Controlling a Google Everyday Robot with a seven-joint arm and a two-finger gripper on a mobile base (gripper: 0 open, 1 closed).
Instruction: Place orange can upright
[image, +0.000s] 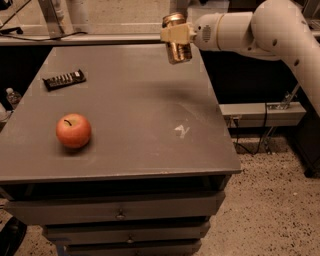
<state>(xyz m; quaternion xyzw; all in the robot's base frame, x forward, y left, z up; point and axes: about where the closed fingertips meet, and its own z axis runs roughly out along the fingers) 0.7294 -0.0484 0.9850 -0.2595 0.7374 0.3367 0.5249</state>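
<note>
**A:** Camera view, then. Where was the gripper (176, 35)?

**B:** Up over the far right part of the grey table (125, 160). It sat at the end of the white arm (250, 30), which reached in from the right.

**A:** And its state?

**B:** It was clamped on the orange can (180, 51). A cream finger (174, 34) crossed the can's upper half, and the copper-coloured lower half showed below it.

**A:** Was the can standing on the table?

**B:** No. It hung clear of the surface, close to upright, with its base tipped slightly towards the right. The gold-coloured top showed just above the finger. A soft shadow lay on the tabletop nearer the camera, apart from the can.

**A:** What else was on the table?

**B:** A red-orange apple (73, 130) sat at the near left, stem up, well apart from the can. A dark flat rectangular object (63, 79) lay at the far left, though I could not tell what it was. A small white mark (182, 131) was on the surface to the right of centre, between the can and the front edge.

**A:** And below?

**B:** Drawers (120, 207) ran under the tabletop, with a speckled floor (270, 210) to the right.
</note>
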